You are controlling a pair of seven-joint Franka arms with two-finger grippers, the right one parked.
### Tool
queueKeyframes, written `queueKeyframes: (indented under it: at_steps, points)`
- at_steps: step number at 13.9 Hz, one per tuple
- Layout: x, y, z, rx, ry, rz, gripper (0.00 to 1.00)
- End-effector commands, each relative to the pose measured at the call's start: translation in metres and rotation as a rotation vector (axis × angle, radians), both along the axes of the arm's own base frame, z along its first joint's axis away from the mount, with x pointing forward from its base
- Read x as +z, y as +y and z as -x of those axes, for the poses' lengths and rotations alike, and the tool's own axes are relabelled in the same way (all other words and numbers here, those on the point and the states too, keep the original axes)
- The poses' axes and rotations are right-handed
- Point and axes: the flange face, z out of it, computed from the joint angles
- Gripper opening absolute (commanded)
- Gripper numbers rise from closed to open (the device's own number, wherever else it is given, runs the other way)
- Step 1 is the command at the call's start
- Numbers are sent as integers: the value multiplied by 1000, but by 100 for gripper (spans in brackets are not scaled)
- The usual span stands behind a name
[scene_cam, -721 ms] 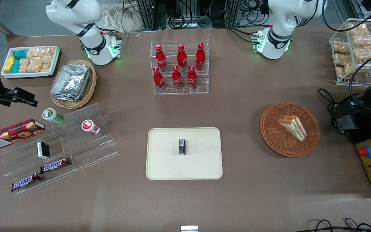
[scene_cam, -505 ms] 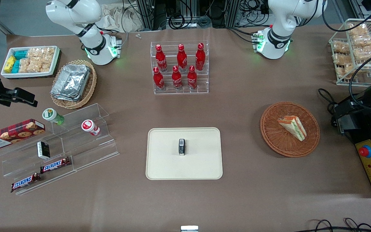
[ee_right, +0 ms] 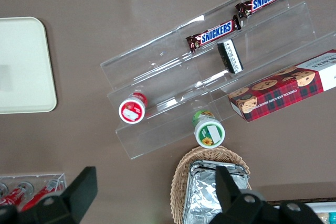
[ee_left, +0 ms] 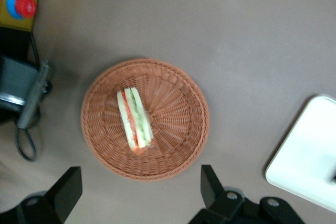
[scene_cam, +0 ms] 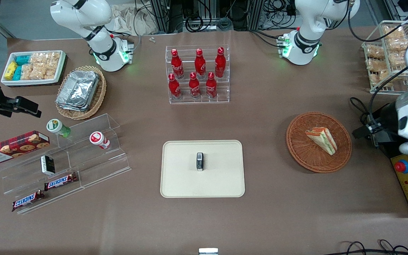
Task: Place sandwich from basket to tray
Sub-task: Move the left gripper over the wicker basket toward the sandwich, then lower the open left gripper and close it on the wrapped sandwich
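The sandwich [scene_cam: 322, 140], a pale wedge with red, orange and green layers, lies in the round reddish-brown wicker basket [scene_cam: 298, 145]. The cream tray [scene_cam: 179, 177] lies toward the table's middle, apart from the basket. My left gripper [scene_cam: 365, 129] hangs above the table beside the basket, toward the working arm's end. In the left wrist view the gripper [ee_left: 137, 195] is open and empty, its black fingers [ee_left: 210, 184] spread wide just off the basket [ee_left: 178, 129], with the sandwich [ee_left: 134, 119] lying in the basket and a corner of the tray [ee_left: 307, 161] showing.
A small dark object [scene_cam: 199, 161] stands on the tray's middle. A yellow box with a red stop button [scene_cam: 407, 179] sits beside the basket at the working arm's end. A rack of red bottles [scene_cam: 197, 74] stands farther from the camera than the tray.
The working arm has swung farther into the front view, and its gripper has moved closer to the basket. The sandwich, basket and tray have not moved.
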Motion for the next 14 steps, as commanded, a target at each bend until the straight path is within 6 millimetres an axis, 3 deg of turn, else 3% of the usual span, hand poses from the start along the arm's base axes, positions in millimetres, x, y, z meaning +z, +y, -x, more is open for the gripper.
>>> queueKeyframes:
  at_steps: [1,4,6,7,10,13,14]
  points:
    - [-34,13,9,210,11,83,100]
    - [-80,36,18,335,12,80,100]
    - [-111,56,37,380,27,81,100]
    - [-126,56,43,389,38,78,100]
    - [-164,48,50,421,54,38,100]
    - [-194,14,53,444,43,-42,100]
    - [-201,13,56,448,29,-59,100]
